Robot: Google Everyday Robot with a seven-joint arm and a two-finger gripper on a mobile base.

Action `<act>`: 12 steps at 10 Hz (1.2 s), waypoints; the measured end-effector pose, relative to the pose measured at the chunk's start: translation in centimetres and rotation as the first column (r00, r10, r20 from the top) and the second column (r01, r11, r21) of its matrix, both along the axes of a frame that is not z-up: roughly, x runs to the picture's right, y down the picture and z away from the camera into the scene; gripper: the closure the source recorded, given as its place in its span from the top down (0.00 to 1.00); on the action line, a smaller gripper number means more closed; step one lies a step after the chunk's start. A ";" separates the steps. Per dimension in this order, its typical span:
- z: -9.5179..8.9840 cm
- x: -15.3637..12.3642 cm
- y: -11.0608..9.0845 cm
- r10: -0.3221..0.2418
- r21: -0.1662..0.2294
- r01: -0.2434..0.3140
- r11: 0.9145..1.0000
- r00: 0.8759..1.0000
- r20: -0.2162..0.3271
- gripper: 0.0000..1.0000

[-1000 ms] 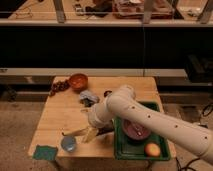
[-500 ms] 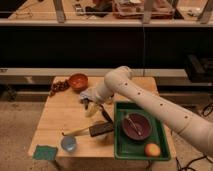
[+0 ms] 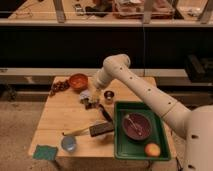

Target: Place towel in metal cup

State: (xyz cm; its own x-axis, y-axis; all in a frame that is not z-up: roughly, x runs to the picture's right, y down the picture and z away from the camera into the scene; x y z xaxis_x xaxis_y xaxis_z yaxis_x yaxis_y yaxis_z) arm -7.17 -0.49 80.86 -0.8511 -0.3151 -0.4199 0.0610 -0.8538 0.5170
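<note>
Towel (image 3: pixel 86 94), seemingly that pale wad near the metal cup (image 3: pixel 108 95), sits at our claw (image 3: pixel 90 102), grip state we cannot tell; next we pinch, lift, drop it in.

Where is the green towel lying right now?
In the camera view, the green towel lies at the near left corner of the table, beside the blue cup; the gripper is farther back, by the metal cup.
</note>
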 end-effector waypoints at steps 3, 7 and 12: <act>0.1 0.2 0.1 0.001 -0.002 -0.001 1.000 1.000 -0.002 0.80; 3.6 -0.2 0.5 -0.001 -0.091 0.008 0.996 0.997 0.074 0.80; 9.3 -1.1 3.1 -0.007 -0.212 0.035 0.977 0.992 0.130 0.80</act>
State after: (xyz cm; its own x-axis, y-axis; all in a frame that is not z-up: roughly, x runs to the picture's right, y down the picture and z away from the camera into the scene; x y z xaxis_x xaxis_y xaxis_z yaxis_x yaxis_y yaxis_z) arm -8.24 2.66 90.15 -0.8023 -0.3916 -0.4505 -0.0340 -0.7235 0.6895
